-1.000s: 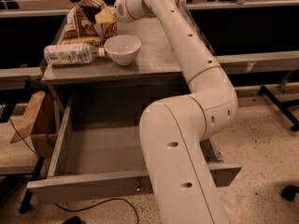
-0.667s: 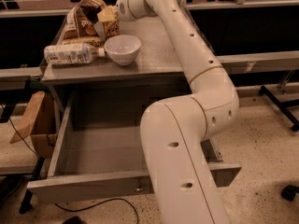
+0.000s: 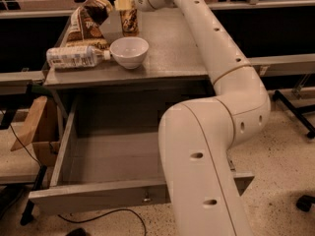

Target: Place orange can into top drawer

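Note:
The orange can (image 3: 130,21) is held upright at the back of the grey countertop (image 3: 172,48), just right of the snack bag. My gripper (image 3: 125,4) reaches the can from the side and is shut on its top end. I cannot tell if the can's base touches the counter. The top drawer (image 3: 98,194) is pulled fully out below the counter, with its shallow grey inside showing and a small lock at the centre of its front panel. My arm's big pale links cover the drawer's right part.
A white bowl (image 3: 129,51) sits in front of the can. A clear bottle with a white label (image 3: 74,57) lies on its side at the counter's left. A brown-and-white snack bag (image 3: 84,22) stands behind it. A cardboard box (image 3: 33,128) leans left of the drawer.
My gripper has moved right and a little up, away from the snack bag, and the can has come with it and now shows below the fingers.

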Controlling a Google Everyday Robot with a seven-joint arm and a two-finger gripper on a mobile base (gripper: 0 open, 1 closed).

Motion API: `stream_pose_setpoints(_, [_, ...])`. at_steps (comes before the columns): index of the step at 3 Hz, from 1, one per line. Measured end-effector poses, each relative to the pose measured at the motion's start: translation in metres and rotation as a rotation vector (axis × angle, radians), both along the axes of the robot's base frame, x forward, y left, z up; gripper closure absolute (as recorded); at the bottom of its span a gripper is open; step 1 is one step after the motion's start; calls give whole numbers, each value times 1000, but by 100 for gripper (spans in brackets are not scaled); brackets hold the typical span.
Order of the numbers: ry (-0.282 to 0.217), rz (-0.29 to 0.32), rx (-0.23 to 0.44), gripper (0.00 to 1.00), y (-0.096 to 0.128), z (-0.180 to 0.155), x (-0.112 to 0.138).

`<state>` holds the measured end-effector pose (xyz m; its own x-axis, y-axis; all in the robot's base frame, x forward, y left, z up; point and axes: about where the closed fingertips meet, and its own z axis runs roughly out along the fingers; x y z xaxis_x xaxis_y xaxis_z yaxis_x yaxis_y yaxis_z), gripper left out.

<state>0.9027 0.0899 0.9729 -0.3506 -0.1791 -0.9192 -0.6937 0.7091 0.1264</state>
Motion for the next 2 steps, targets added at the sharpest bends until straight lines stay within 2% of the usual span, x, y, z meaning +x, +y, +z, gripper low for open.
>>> stream_pose_setpoints(2, [-94,-75,28,100,-43,47,-12])
